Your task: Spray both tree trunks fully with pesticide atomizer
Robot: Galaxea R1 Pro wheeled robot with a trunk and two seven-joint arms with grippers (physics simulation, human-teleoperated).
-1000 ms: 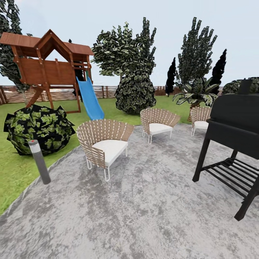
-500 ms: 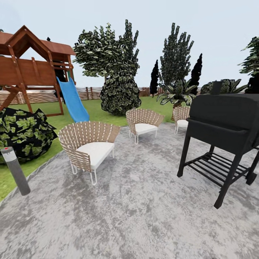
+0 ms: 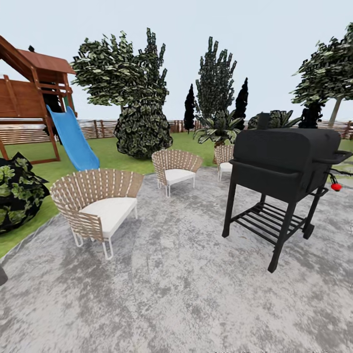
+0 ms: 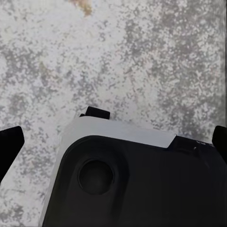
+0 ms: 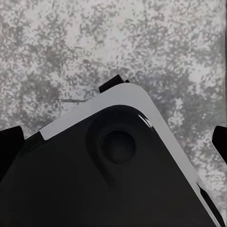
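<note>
Head view, paving: a grey mottled paved patch (image 3: 186, 294) is filling the foreground, with green lawn (image 3: 105, 154) lying beyond it and a brown slatted fence (image 3: 98, 128) running along the back.
Head view, trees: one broad-leaved tree (image 3: 115, 73) is standing behind the chairs at centre left; another (image 3: 328, 71) is rising at the right edge, its bare trunk (image 3: 335, 112) leaning slightly.
Head view, furniture: a black grill (image 3: 282, 169) is standing on the paving at the right; three woven chairs with white cushions, the nearest (image 3: 95, 206), are sitting to its left.
Head view, play area: a wooden playhouse (image 3: 29, 93) with a blue slide (image 3: 73, 139) is standing on the grass at the left.
Left wrist view, jaws: dark fingertips (image 4: 9, 146) are showing at both edges, spread wide apart, gripping nothing, over the robot's black-and-white body (image 4: 142, 184) and grey paving.
Right wrist view, jaws: the fingertips (image 5: 9, 146) are likewise standing wide apart and empty above the robot's body.
Writing: no legible label is showing.
</note>
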